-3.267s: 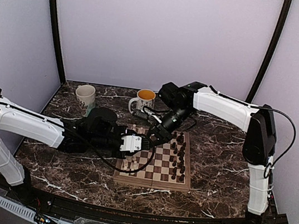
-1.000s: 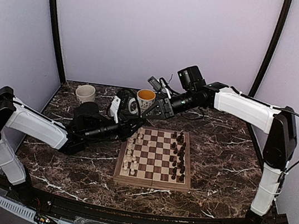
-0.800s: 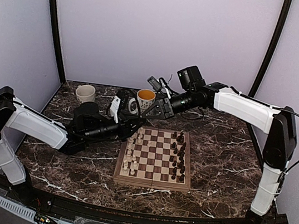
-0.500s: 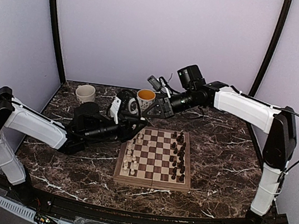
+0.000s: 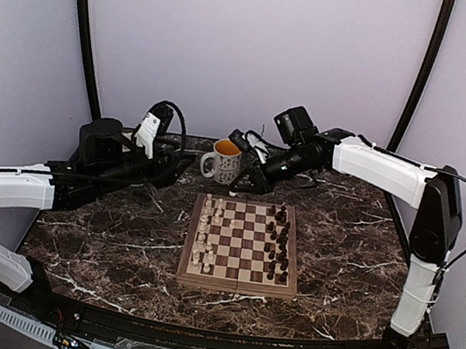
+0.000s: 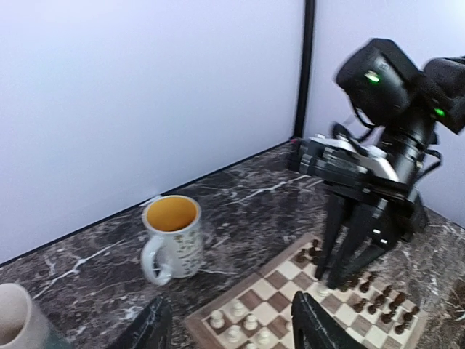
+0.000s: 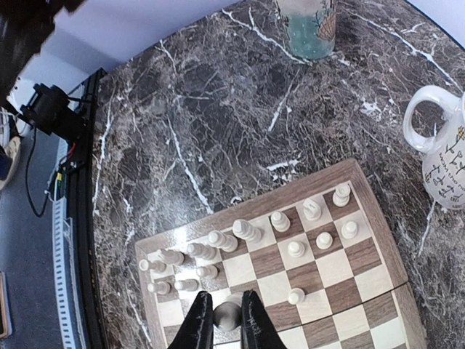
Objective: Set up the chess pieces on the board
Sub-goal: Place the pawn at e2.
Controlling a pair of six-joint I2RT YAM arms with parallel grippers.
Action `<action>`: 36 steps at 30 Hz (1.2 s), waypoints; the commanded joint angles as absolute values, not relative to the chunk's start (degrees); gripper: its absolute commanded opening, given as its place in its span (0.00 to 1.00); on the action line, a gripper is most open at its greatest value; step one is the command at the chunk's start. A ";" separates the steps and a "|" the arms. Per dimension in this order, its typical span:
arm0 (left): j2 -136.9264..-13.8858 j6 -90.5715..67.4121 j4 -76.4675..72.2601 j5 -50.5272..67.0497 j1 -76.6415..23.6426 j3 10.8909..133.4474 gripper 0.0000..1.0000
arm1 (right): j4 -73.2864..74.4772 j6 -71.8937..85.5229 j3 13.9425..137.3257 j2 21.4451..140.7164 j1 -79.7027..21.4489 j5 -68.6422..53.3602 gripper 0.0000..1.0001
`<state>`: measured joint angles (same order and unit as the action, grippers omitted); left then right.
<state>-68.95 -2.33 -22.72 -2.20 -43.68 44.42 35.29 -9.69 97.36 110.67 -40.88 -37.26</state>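
Marble-look table, top view: board sits centre, cream pieces along its 9 o'clock side, dark pieces along 3 o'clock. Both sets look almost fully ranked, so I judge setup close to done.

Left wrist view: my left gripper is spread wide and empty, hanging off the board's corner, mug at 8 o'clock.

Right wrist view: my right gripper pinches a cream pawn at 6 o'clock, beside the cream rows. To do: seat it, and a stray pawn looks one square out of line.
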 commanded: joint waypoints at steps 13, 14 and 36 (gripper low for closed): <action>-64.15 2.86 -22.55 -5.67 -32.12 39.81 0.59 | 31.89 -22.58 89.15 114.97 -48.97 -28.84 0.13; -64.22 2.95 -22.51 -5.51 -32.03 39.86 0.59 | 31.59 -22.59 89.27 115.59 -49.20 -28.68 0.13; -64.78 2.40 -22.41 -3.78 -31.30 40.24 0.59 | 31.04 -21.87 95.63 124.32 -49.81 -25.74 0.14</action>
<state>-65.76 2.33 -21.30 -4.73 -31.86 40.34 31.29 -21.82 93.62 122.93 -49.19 -25.65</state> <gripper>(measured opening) 0.588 0.136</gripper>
